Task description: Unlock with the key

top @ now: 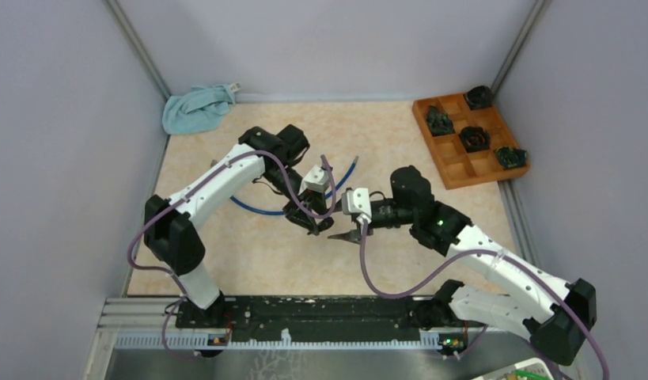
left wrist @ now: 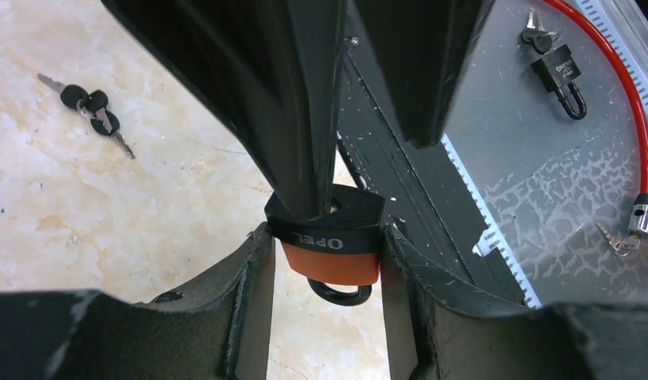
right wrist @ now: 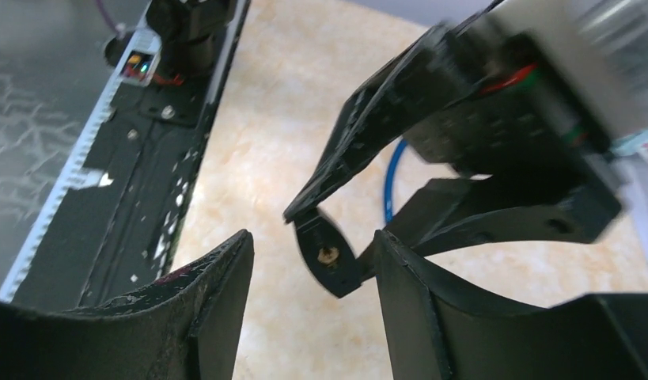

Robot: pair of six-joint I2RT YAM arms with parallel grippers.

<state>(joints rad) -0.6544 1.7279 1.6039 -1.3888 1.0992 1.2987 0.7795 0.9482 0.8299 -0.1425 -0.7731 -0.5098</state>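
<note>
An orange padlock [left wrist: 332, 265] with a black band marked OPEL sits between my left gripper's [left wrist: 327, 237] two pads, shackle toward the camera. My left gripper is shut on it and holds it above the table [top: 308, 219]. In the right wrist view the padlock's black underside [right wrist: 330, 261] shows its brass keyhole, facing my right gripper [right wrist: 312, 237]. My right gripper is open and empty, its fingers [left wrist: 297, 119] close above the padlock, and it meets the left one at mid-table [top: 344, 235]. A bunch of black-headed keys [left wrist: 91, 107] lies on the table.
A blue cable [top: 257, 207] lies under the left arm. A blue cloth [top: 195, 108] is at the back left, a wooden tray [top: 449, 170] with dark objects at the back right. A black padlock with keys [left wrist: 562, 75] and a red cable [left wrist: 630, 103] lie on the grey front ledge.
</note>
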